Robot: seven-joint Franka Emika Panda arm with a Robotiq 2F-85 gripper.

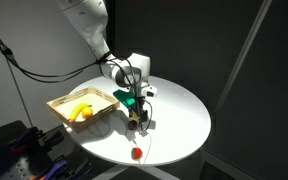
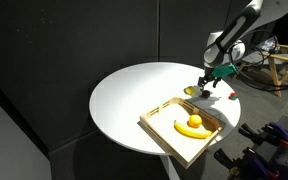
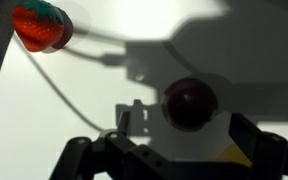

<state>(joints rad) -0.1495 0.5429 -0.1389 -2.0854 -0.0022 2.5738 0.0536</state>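
The dark red round fruit (image 3: 189, 103) sits on the white table (image 1: 184, 120), just outside the wooden tray (image 1: 64, 112) and off one of its corners. In the wrist view it lies almost straight below my claw (image 3: 169, 160). I judge it light and small, with a smooth, glossy skin that could slip or roll away if one finger reaches it first. It is probably a firm toy piece, though I cannot rule out something softer that would bruise. I would take it across its widest part, at its equator, with one finger on each side and only a gentle squeeze. The claw stands spread wide with nothing between its fingers (image 3: 254, 150), and it hangs above the fruit without touching it. In both exterior views the claw (image 1: 134, 115) hovers close beside the tray (image 2: 162, 140), low over the tabletop. Inside the tray lie a banana (image 2: 189, 128) and a round orange fruit (image 2: 194, 121), well clear of the fingers. Farther from the tray, out toward the table's rim, rests a strawberry (image 1: 136, 153), which shows bright red in the wrist view's upper corner (image 3: 39, 25), apart from the dark fruit.
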